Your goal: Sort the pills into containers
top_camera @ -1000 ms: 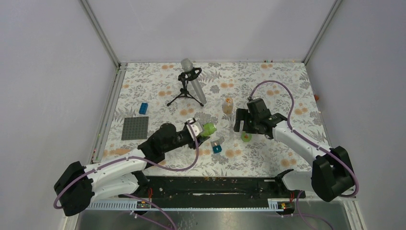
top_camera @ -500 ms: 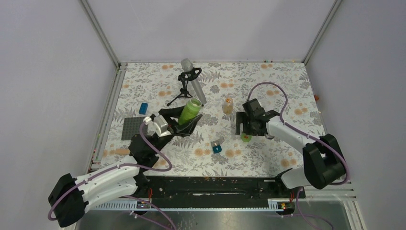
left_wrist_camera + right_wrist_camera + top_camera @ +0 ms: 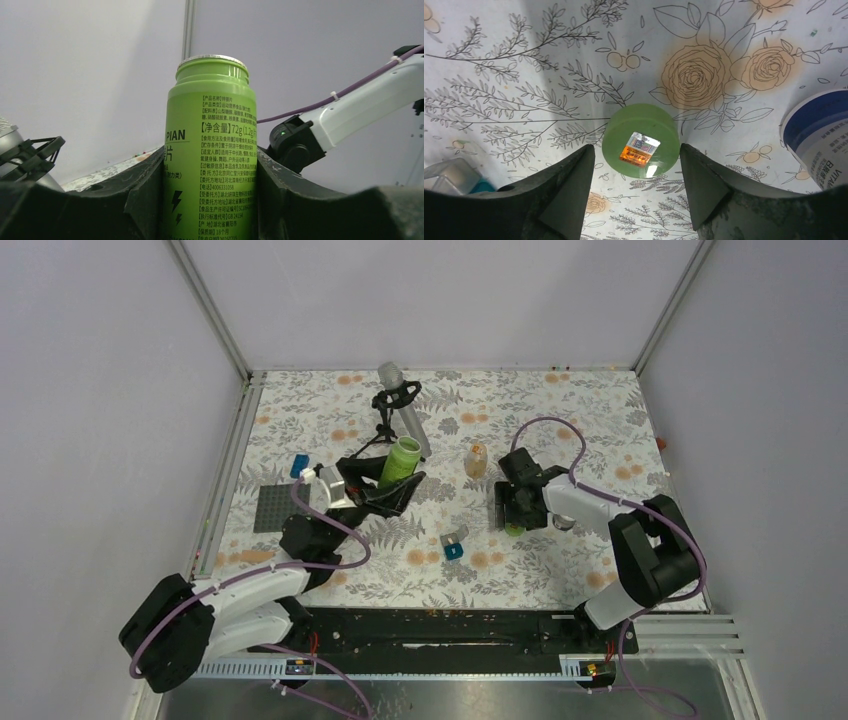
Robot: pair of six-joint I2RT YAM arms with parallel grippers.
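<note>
My left gripper [image 3: 392, 487] is shut on a green pill bottle [image 3: 399, 461], held upright and uncapped above the table; in the left wrist view the bottle [image 3: 210, 150] stands between my fingers [image 3: 142, 195]. The bottle's green cap [image 3: 640, 140] lies flat on the flowered cloth with an orange sticker on top. My right gripper [image 3: 636, 172] is open and points straight down, its fingertips to either side of the cap and a little short of it. In the top view the right gripper [image 3: 512, 512] covers most of the cap [image 3: 513, 529].
A small orange pill bottle [image 3: 476, 459] stands behind the right gripper. A white-and-blue bottle [image 3: 824, 135] stands at the right. A teal and clear box [image 3: 453, 544], a grey baseplate [image 3: 280, 507], a blue brick [image 3: 299, 466] and a microphone on a tripod [image 3: 400, 412] are on the cloth.
My left arm lifted the green bottle from being held tilted near the centre to upright, further left and back. My right gripper came down over the green cap.
</note>
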